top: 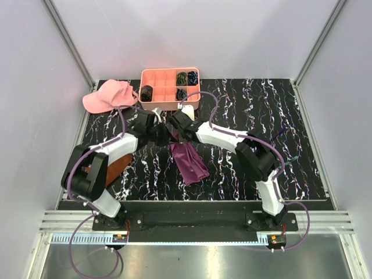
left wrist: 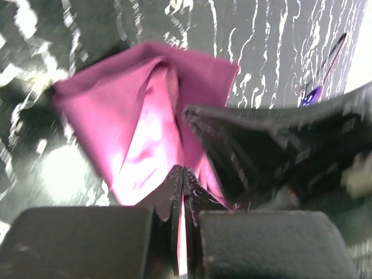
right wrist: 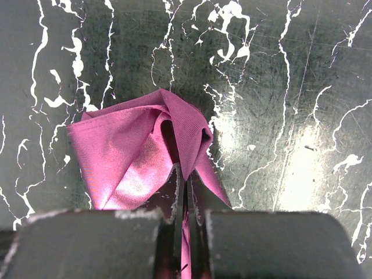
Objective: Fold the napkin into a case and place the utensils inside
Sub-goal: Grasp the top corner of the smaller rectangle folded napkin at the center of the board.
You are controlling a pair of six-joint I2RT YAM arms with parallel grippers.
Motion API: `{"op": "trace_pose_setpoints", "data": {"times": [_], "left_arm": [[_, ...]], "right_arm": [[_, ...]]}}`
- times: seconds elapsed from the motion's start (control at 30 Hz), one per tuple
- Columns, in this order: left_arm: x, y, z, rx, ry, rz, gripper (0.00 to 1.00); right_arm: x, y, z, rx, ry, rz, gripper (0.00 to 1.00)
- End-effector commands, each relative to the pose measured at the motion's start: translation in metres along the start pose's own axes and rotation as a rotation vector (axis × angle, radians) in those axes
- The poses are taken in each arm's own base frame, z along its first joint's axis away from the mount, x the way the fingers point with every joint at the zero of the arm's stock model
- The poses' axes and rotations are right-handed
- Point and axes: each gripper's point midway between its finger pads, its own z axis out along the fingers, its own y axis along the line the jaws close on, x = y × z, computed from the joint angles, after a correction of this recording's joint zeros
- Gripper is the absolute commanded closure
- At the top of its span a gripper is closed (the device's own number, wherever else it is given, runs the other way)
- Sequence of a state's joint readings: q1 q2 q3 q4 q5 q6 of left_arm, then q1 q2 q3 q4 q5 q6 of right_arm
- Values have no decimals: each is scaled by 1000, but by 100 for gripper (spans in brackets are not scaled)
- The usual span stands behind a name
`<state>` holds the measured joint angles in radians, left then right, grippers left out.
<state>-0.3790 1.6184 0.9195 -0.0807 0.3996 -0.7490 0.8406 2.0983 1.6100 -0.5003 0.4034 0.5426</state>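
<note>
I'm in the folding step. The napkin [top: 189, 163] is bunched in the middle of the surface [top: 279, 116], just near of the salmon tray [top: 152, 75]. Its far end is pinched up and the rest trails toward the near right. No flat case has formed and it looks loosely creased to me, so I judge the fold to be early.

Next I need to carry the pinched edge across and lay it flat on the surface without letting the cloth twist.

The left fingers [left wrist: 168, 195] are closed tight on a fold of the cloth. The right fingers [right wrist: 165, 200] pinch it the same way, right beside them.

One slim utensil [left wrist: 331, 64] with a bluish end lies well apart on the right, not yet touched.
</note>
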Motion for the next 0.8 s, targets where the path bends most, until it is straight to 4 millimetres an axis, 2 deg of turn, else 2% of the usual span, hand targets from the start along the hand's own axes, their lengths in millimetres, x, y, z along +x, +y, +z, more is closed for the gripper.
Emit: {"op": "trace_pose_setpoints", "data": {"times": [0.0,0.07,0.13,0.17,0.23,0.3,0.33,0.4,0.43,0.47,0.53,0.6,0.7,0.77], "left_arm": [[-3,33,-24,-107,-94,-79,100],[-16,53,-34,-159,-172,-130,100],[-14,74,-38,-213,-203,-169,100],[-18,78,-40,-230,-240,-180,100],[-15,91,-34,-258,-246,-191,100],[-24,88,-27,-251,-238,-183,100],[-20,95,-17,-268,-202,-183,100],[-25,90,-9,-237,-191,-188,100],[-20,93,-4,-239,-175,-204,100],[-27,88,-1,-210,-194,-194,100],[-27,92,4,-217,-187,-201,100],[-26,91,7,-207,-177,-205,100],[-23,90,13,-186,-162,-213,100],[-22,92,14,-187,-154,-214,100]], "right_arm": [[-19,-3,-4,19,-50,-18,100],[-18,-3,-3,19,-46,-27,100],[-19,0,-4,17,-39,-37,100],[-16,-2,1,39,-33,-40,100],[-16,0,-1,52,-28,-43,100],[-14,1,1,74,-29,-39,98],[-15,4,-1,87,-32,-44,98],[-12,8,1,99,-28,-42,97],[-12,11,-2,114,-29,-47,97],[-6,12,3,134,-17,-47,96],[-9,11,-1,183,-17,-41,93],[3,18,1,193,12,-14,92],[6,34,-1,169,17,59,90],[-1,42,-6,148,10,99,89]]}}
